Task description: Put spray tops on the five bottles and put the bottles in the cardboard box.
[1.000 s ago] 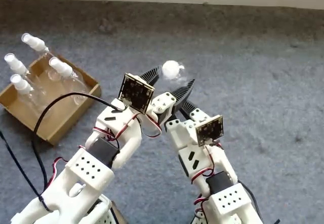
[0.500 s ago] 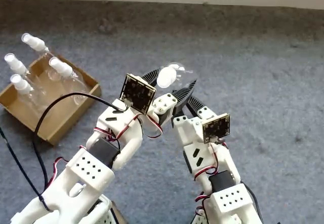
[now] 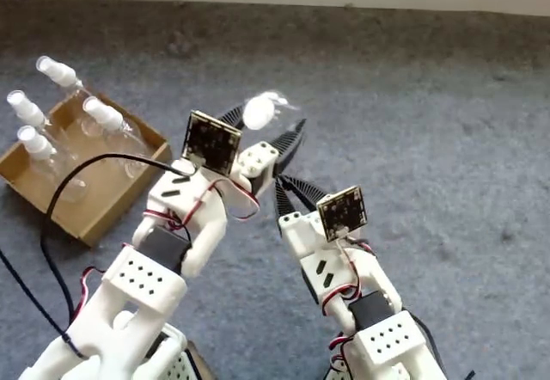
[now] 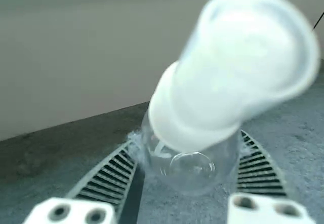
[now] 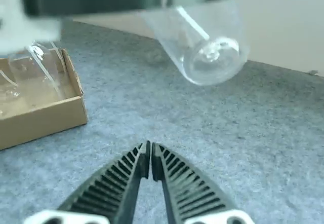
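A cardboard box [image 3: 113,207], shallow, open-topped and brown, sits on the carpet. Four bottles [image 3: 120,144] of clear plastic lie inside it side by side, each already fitted with a white spray top [image 3: 102,113]. They are tilted, and their tops rise over the box's far side.

A fifth bottle [image 4: 195,169], also clear, is well apart from the box, off to its right in the high view and raised above the carpet. The left gripper [image 3: 265,127] clamps its body between the ribbed black fingers [image 4: 109,176]. It is tilted, with its base towards the carpet. Its own white cap [image 3: 260,111] is fitted and points up and towards the box.
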Tool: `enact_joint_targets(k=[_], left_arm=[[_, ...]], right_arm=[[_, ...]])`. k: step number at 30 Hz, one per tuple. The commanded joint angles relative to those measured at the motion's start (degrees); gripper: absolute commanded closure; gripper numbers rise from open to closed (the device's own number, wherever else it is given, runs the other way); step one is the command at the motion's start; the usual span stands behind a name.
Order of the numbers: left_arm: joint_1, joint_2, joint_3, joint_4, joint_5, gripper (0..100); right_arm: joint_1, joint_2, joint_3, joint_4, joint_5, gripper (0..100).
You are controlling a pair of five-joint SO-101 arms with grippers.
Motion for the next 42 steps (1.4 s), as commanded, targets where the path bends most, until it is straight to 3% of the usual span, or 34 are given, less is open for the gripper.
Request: enact_joint_targets(k=[1,5,10,15,27,31,36,42], left_arm=[[-3.91,-1.54,-8.57,6.86,0.44,86],[-6.9,-1.54,-17.98,21.89,0.35,86],[-11.38,-1.54,-28.97,34.37,-0.26,86],[-14.9,-1.54,-34.07,43.25,-10.46,86],[-36.53,-0.92,-44.53,51.52,-11.16,86],[-40.57,1.36,-48.13,51.52,-11.25,86],[-45.58,14.11,-56.48,51.78,-11.08,86],[-48.4,18.77,-62.2,60.57,-11.08,86]], right_arm=[[-0.66,-0.48,6.37,0.48,0.62,99.5],[-0.66,-0.31,6.37,0.48,0.62,99.5],[-0.66,-0.22,6.37,0.48,0.62,99.5],[-0.66,-0.22,6.37,0.48,0.62,99.5],[-0.66,-0.22,6.37,2.42,0.62,99.5],[-0.66,-0.22,6.37,2.59,0.62,99.5],[-0.66,-0.22,6.37,2.77,0.62,99.5],[-0.66,-0.22,6.37,2.77,0.62,99.5]])
